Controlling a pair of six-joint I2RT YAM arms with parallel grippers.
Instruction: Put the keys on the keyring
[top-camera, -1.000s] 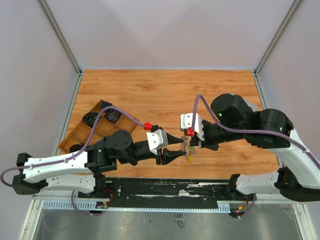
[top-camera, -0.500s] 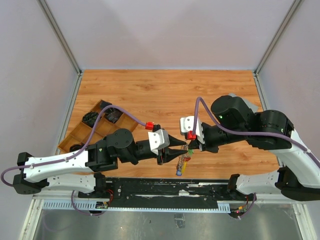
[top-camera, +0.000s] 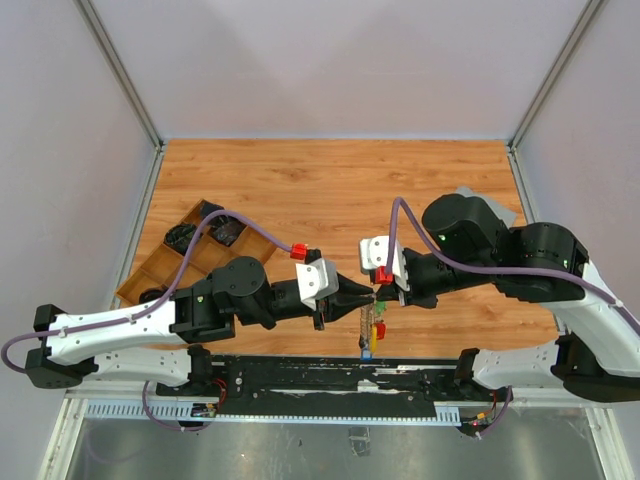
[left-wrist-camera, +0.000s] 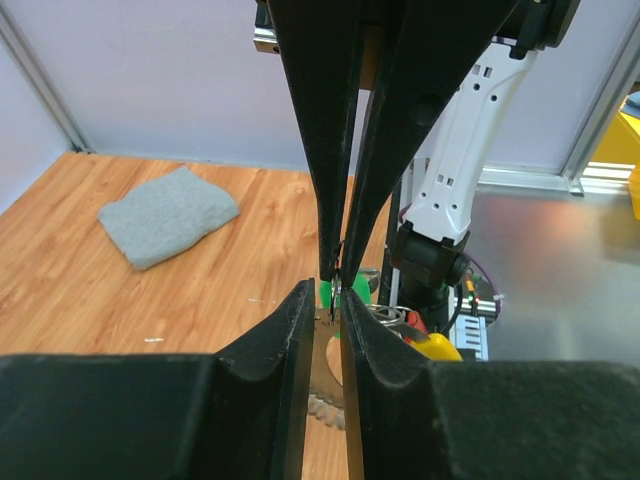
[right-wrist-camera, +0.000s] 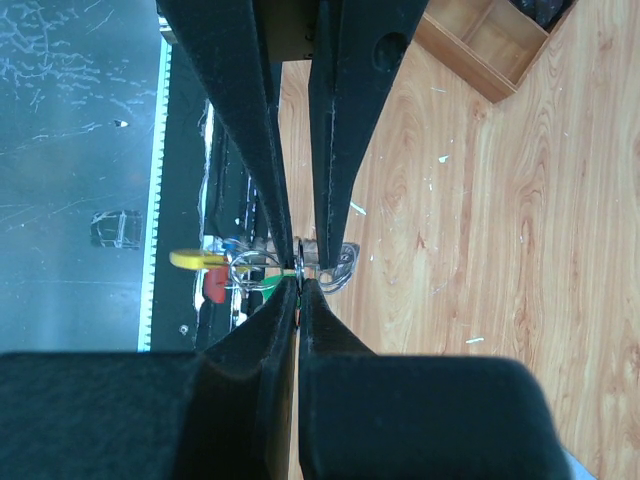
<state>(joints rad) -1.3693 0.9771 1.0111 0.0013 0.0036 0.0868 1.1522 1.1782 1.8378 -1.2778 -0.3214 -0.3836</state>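
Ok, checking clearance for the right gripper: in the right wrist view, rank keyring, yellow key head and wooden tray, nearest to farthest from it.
1. keyring, pinched at the tips of the right gripper.
2. yellow key head, just left of the tips.
3. wooden tray, far top right.

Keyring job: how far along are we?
Done: yellow, red and green keys hang at the keyring. In hand: right gripper shut on the keyring in mid-air; left gripper has its jaws narrow at the same spot, grip unclear. Left: no loose key shows; can't tell if one is being threaded.
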